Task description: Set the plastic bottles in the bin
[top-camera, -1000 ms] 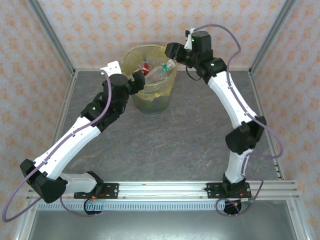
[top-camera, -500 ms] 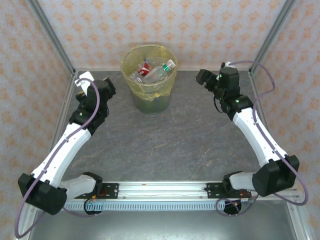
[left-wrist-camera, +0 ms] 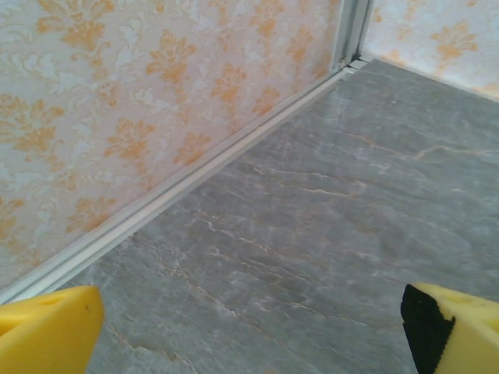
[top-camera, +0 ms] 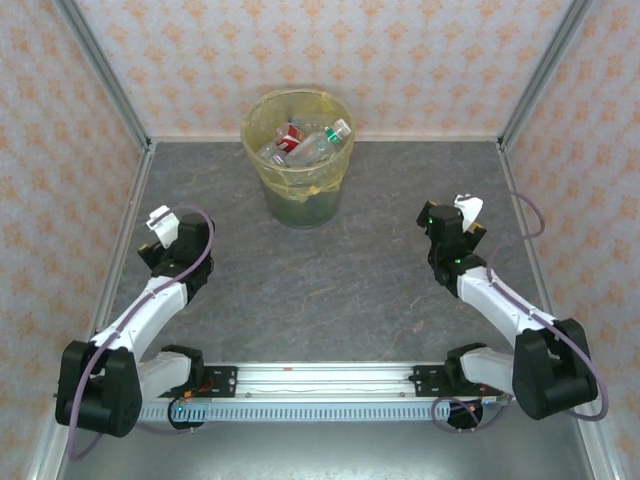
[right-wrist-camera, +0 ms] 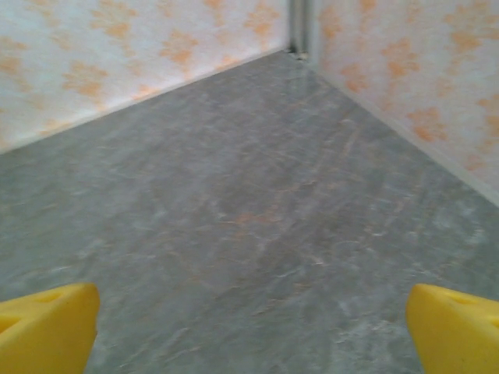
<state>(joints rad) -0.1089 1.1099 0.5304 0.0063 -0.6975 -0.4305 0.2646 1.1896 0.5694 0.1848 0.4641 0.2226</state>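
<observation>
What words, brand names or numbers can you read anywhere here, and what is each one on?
No text can be read.
The plastic bottles in the bin: labels too small to read.
The wallpaper: an orange ornament pattern, no writing.

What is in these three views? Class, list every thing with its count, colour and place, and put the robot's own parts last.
bin: one, yellow bag liner, far middle of the table.
plastic bottles: several, exact count unclear, mostly clear, one with a red label, inside the bin.
table: one, grey marbled, under everything.
walls: three, pale with orange pattern, around the table.
mounting rail: one, silver, near edge.
left arm: one, white and black, folded at the left side.
right arm: one, white and black, folded at the right side.
left gripper: one, yellow fingers, open, above the table.
right gripper: one, yellow fingers, open, above the table.
</observation>
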